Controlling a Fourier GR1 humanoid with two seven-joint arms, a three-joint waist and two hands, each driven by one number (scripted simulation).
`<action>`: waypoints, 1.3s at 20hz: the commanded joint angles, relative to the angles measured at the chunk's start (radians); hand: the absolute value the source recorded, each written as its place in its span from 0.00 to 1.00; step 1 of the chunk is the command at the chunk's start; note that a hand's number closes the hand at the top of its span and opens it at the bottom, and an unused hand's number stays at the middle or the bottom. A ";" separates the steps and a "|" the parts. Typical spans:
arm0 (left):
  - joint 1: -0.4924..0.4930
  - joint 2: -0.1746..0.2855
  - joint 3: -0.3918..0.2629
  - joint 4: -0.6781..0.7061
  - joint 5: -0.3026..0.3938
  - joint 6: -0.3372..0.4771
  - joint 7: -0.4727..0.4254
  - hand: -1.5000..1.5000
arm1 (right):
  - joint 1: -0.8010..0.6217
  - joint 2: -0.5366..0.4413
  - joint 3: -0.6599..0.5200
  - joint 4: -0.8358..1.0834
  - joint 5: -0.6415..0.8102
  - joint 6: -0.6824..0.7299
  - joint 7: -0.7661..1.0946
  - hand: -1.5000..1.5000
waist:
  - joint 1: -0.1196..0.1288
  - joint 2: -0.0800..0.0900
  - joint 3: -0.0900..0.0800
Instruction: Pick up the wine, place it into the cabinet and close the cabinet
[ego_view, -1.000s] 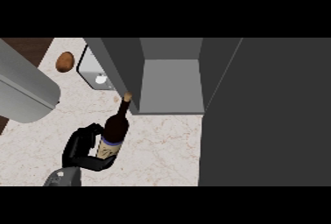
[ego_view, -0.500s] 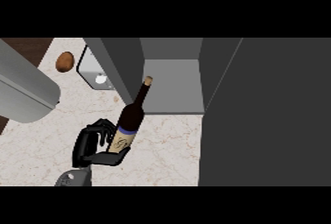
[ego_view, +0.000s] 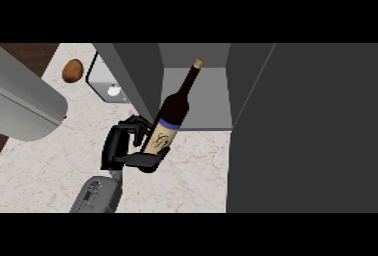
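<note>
Your left hand (ego_view: 122, 146), lower left of centre, is curled round wine (ego_view: 171, 112) at label. Bottle tilted, neck inside cabinet (ego_view: 210, 100) mouth, upper centre; tilt likely to clear left wall. Door (ego_view: 303, 130) open, right.

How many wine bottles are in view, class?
1. The dark glass wine bottle with a cream label is held tilted by the black hand, neck across the front of the open grey cabinet. Its walls could hide others.

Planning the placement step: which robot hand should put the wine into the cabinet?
Left. The left robot hand is curled round the wine, whose neck points into the open cabinet; the right robot hand is out of view.
</note>
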 joint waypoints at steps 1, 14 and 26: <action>-0.106 -0.004 -0.062 0.038 -0.010 0.090 0.096 1.00 | 0.090 0.005 0.018 -0.181 -0.057 0.006 0.038 0.00 | -0.014 0.000 0.000; -0.245 -0.002 -0.256 0.025 -0.002 0.282 0.286 1.00 | 0.023 -0.006 -0.063 -0.081 -0.104 0.012 0.023 0.00 | -0.021 0.003 0.000; -0.336 0.000 -0.291 0.178 -0.080 0.444 0.370 1.00 | 0.059 -0.010 -0.023 -0.058 -0.080 0.075 -0.031 0.00 | -0.061 0.009 0.000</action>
